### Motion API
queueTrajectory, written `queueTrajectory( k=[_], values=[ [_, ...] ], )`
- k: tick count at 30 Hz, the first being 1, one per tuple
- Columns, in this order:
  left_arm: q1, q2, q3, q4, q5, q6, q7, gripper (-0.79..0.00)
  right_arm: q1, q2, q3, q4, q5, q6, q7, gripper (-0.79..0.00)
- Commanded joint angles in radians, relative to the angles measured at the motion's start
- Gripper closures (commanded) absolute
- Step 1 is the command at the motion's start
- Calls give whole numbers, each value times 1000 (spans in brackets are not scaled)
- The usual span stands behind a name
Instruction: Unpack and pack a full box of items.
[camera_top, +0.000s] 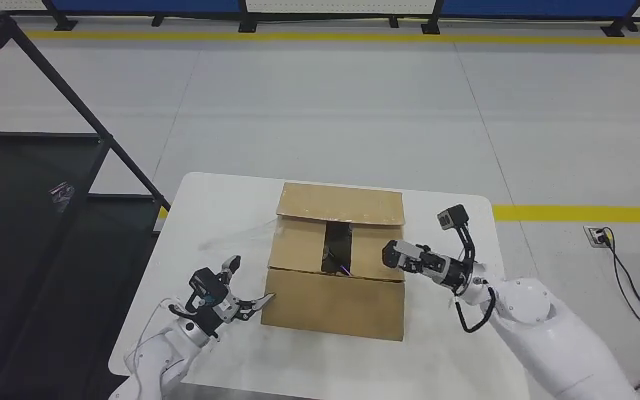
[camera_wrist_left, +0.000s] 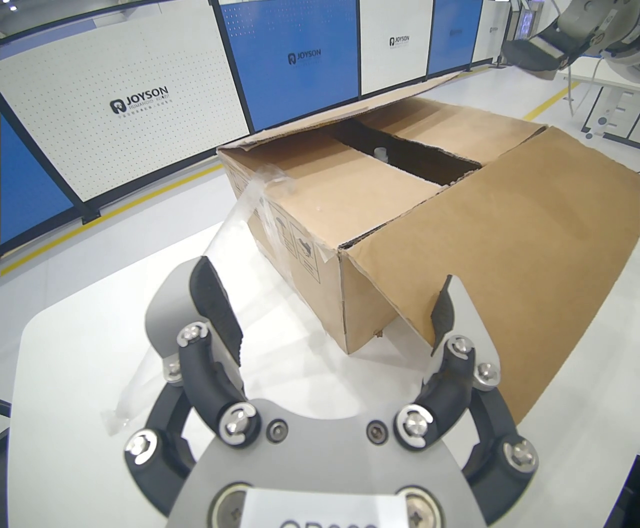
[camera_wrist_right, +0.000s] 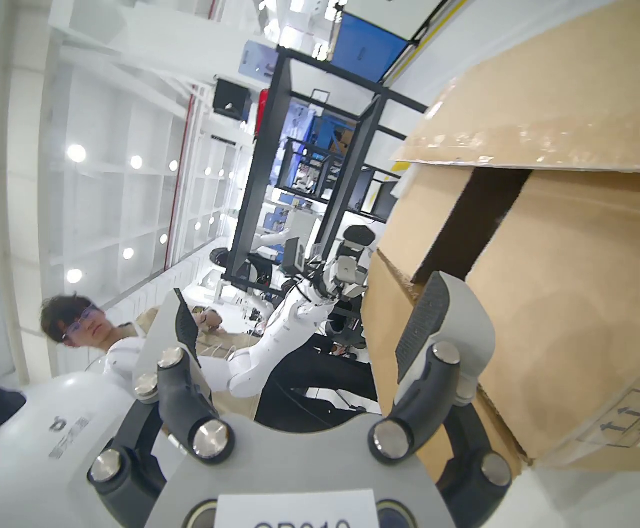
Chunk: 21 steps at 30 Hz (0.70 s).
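Observation:
A brown cardboard box (camera_top: 300, 252) stands in the middle of the white table (camera_top: 215, 205). Its two long outer flaps are folded out; the inner flaps lie almost flat, with a dark gap (camera_top: 337, 248) between them. Through that gap a small white cap (camera_wrist_left: 381, 151) shows. My left gripper (camera_top: 250, 281) is open over the table at the box's near left corner (camera_wrist_left: 345, 300), holding nothing. My right gripper (camera_top: 388, 255) is open at the right end of the box top, its fingers in the air above the inner flap (camera_wrist_right: 550, 250).
A strip of clear tape (camera_wrist_left: 250, 210) hangs from the box's left end down to the table. The near outer flap (camera_wrist_left: 525, 260) slopes down toward the table's front edge. A black frame (camera_top: 70, 110) stands beside the table on the left.

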Motion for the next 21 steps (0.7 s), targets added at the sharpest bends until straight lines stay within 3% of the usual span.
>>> queueTrajectory(
  k=[1, 8, 13, 21],
  values=[
    [0, 0, 0, 0, 0, 0, 0, -785, 20, -13, -15, 18, 26, 70, -50, -785],
    [0, 0, 0, 0, 0, 0, 0, -785, 114, -68, -73, 124, 35, 217, -92, -785],
    [0, 0, 0, 0, 0, 0, 0, -785, 158, -106, -88, 187, 73, 192, -137, -785],
    [0, 0, 0, 0, 0, 0, 0, -785, 251, -186, -129, 267, 47, 133, -360, -785]
  ],
)
